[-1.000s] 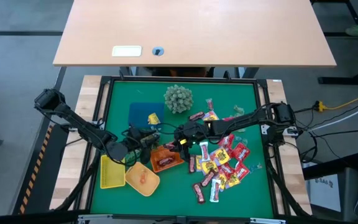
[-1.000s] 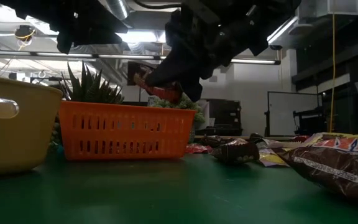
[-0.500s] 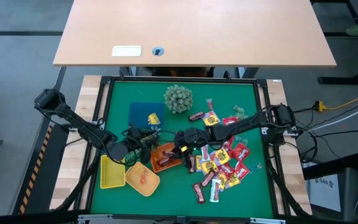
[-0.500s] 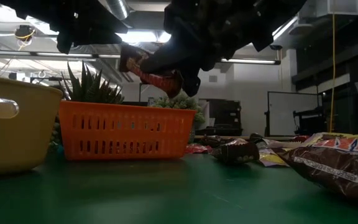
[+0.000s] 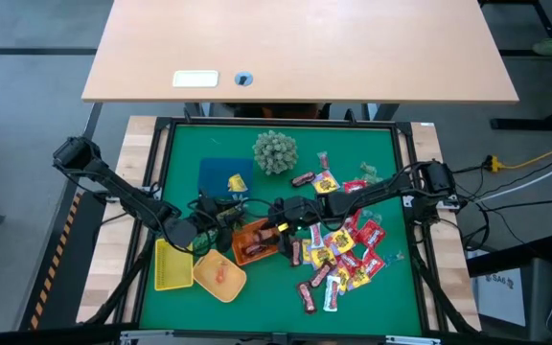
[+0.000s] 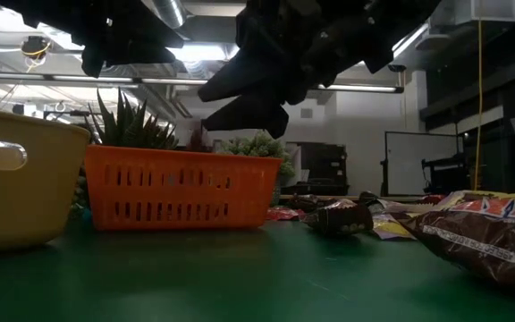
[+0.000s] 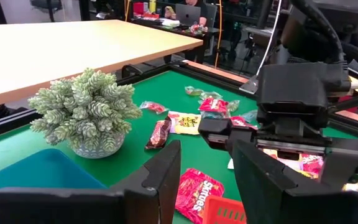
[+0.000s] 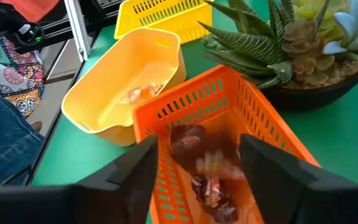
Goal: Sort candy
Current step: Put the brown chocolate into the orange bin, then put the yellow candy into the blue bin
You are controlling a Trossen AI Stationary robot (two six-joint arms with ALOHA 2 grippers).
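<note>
Well, the right gripper hangs just over the orange basket, a little toward seven o'clock of the table's middle; its fingers stand apart with nothing between them, and in its wrist view a blurred red sweet shows inside the basket, seemingly dropping onto the few pieces already there. The left gripper waits just beside the basket's ten o'clock corner, close to a dark potted plant; its fingers are parted and empty.

As for progress, I would call the sorting only partly done; the orange basket holds a handful of sweets, the round yellow tub at seven o'clock holds one or two pale wrapped pieces, and the flat yellow basket beside it looks empty, though I cannot be sure. One yellow packet lies on the blue mat toward eleven o'clock.

Most of the candy is left; red packets, yellow packets and dark bars lie strewn from four o'clock toward five, with a few more near one o'clock, beside the spiky green plant ball. By my reckoning there are many trips left.
</note>
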